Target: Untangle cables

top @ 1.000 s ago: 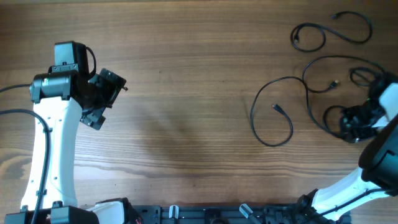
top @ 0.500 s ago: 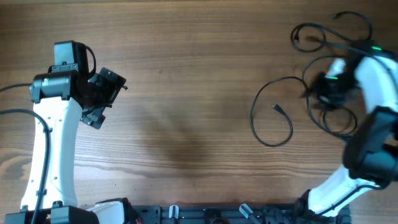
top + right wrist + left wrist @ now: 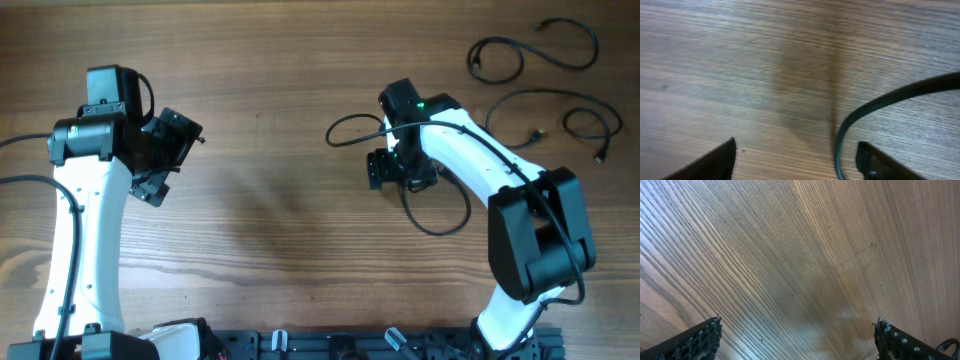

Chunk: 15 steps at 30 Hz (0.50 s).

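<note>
Right arm (image 3: 470, 150) swung from the far edge to the middle of the bench (image 3: 280, 80), and one cord came along.

Overhead: right jaws over that cord (image 3: 330, 133), thin black loop trailing left. Other cables (image 3: 472, 60) well apart, top right.

Left wrist: left jaws apart, bare wood grain only.

Right wrist: jaws apart, round glossy cord (image 3: 875, 104) passing between them, unclamped.

Risk: cord slides out on the smooth wood, or springs back across its neighbours.

Wooden table (image 3: 280, 70): thin black cables (image 3: 495, 39) lying in separate loose loops, right half.
</note>
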### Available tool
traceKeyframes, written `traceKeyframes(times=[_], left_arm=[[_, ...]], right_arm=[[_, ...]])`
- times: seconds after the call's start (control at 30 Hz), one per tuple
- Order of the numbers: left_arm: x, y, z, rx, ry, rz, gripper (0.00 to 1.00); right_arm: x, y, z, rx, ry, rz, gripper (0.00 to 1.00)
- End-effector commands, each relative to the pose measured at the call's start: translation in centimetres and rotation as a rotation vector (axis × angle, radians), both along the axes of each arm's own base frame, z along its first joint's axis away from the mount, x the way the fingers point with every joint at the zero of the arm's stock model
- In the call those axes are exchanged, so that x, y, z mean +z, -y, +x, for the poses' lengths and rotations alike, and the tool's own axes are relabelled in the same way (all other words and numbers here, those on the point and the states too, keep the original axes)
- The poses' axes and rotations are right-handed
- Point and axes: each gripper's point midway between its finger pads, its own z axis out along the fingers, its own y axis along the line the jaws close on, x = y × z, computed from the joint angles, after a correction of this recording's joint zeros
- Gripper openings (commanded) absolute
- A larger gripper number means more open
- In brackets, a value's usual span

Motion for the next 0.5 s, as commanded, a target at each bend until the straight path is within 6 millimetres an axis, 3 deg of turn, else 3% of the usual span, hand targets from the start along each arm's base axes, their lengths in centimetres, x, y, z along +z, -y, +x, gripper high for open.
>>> traceKeyframes(times=[0.0, 0.07, 0.13, 0.2, 0.37, 0.47], left_arm=[[-0.1, -0.1, 0.0, 0.004, -0.004, -0.002, 1.00], [-0.1, -0.1, 0.1, 0.004, -0.003, -0.002, 1.00], [-0.1, -0.1, 0.1, 0.004, -0.003, -0.002, 1.00], [-0.1, -0.1, 0.0, 0.004, -0.005, -0.002, 1.00], [-0.1, -0.1, -0.1, 0.004, -0.011, -0.003, 1.00], [-0.1, -0.1, -0.1, 0.004, -0.011, -0.003, 1.00]], right_arm=[[-2.0, 1.8, -1.3, -0.060, -0.025, -0.088, 0.67], [-2.9, 2.1, -2.3, -0.061, -0.047, -0.094, 0.47], [-3.2, 2.3, -2.7, -0.063, -0.056, -0.098, 0.35], [-3.1, 2.4, -2.8, -0.064, -0.064, -0.103, 0.04], [-2.6, 4.8, -4.6, -0.146, -0.149, -0.171, 0.04], [-1.0, 6.9, -5.1, -0.256, -0.176, -0.185, 0.04]])
